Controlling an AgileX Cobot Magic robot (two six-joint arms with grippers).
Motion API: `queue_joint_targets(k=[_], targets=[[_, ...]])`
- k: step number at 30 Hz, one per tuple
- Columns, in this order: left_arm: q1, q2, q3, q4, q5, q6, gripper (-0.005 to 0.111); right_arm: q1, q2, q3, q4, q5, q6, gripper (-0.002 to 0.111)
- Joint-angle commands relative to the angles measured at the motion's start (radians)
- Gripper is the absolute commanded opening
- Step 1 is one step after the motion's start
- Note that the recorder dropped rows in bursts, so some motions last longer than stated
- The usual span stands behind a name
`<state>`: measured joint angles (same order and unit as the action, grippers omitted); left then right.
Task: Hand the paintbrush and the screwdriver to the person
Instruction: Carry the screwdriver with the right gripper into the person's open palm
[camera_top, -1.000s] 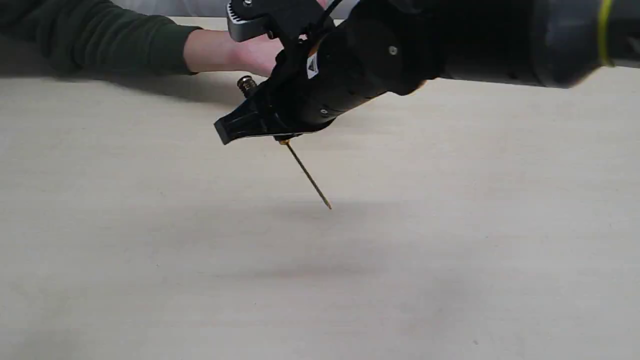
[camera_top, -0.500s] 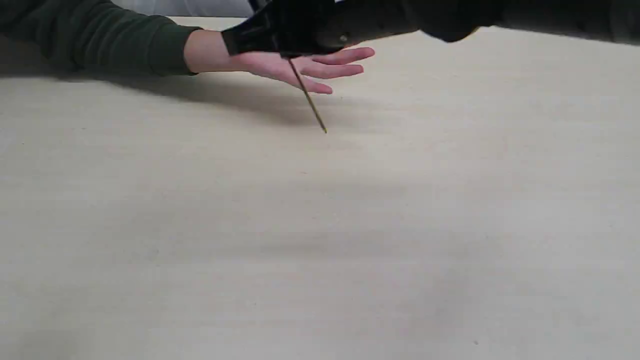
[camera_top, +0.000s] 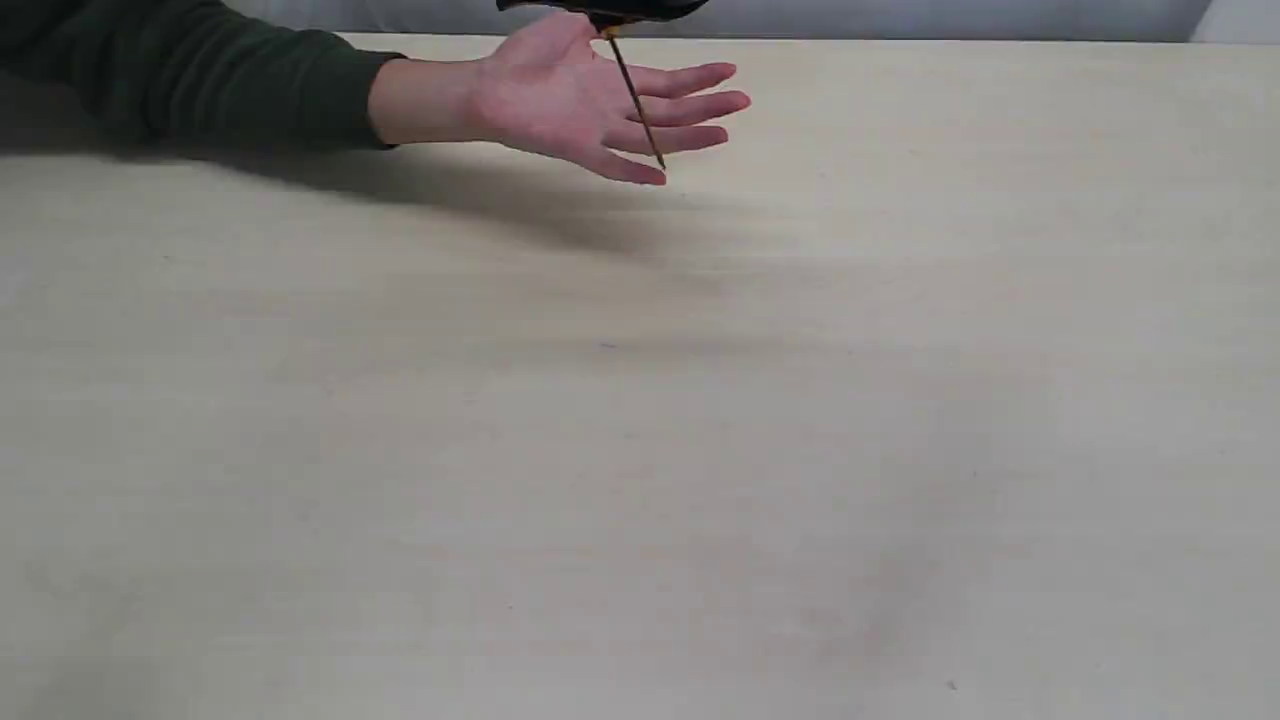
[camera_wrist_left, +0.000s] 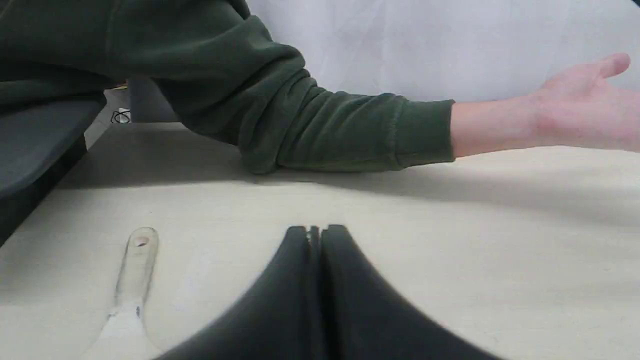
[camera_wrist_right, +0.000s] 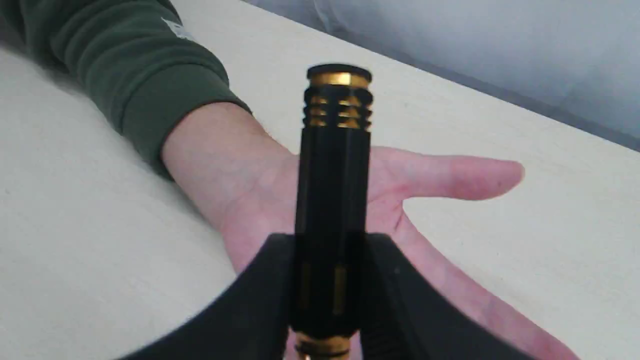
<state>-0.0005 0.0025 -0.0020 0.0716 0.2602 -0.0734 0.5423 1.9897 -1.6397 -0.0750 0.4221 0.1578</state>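
The person's open hand (camera_top: 560, 100) rests palm-up at the table's far side, its dark green sleeve (camera_top: 200, 80) stretching left. My right gripper (camera_wrist_right: 327, 242) is shut on the screwdriver's black handle (camera_wrist_right: 334, 165), right above the palm (camera_wrist_right: 400, 200). In the exterior view only the gripper's underside (camera_top: 600, 6) shows at the top edge, and the thin shaft (camera_top: 637, 100) slants down across the fingers. My left gripper (camera_wrist_left: 315, 232) is shut and empty, low over the table. The paintbrush's pale handle (camera_wrist_left: 135, 265) lies flat beside it, bristles out of view.
The pale wooden table (camera_top: 640, 450) fills the exterior view. The person's forearm (camera_wrist_left: 350, 130) lies across the far side past the left gripper. A dark grey ledge (camera_wrist_left: 35, 145) stands at the table's edge beyond the paintbrush.
My right gripper has carried the screwdriver up and away from the table's middle to above the open palm. It has almost left the exterior view's top. The hand has tilted up slightly.
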Motion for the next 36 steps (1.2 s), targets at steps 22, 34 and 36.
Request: queue_joint_targets(k=[22, 34, 36], targets=[[-0.007, -0.002, 0.002, -0.002, -0.012, -0.002, 0.0, -0.074, 0.289, -0.402, -0.078, 0.342, 0.038, 0.012], [-0.007, -0.002, 0.002, -0.004, -0.01, -0.002, 0.0, -0.076, 0.287, -0.402, -0.043, 0.278, 0.038, 0.053], [-0.007, -0.002, 0.002, -0.004, -0.01, -0.002, 0.0, -0.076, 0.283, -0.402, -0.043, 0.266, 0.038, 0.053]])
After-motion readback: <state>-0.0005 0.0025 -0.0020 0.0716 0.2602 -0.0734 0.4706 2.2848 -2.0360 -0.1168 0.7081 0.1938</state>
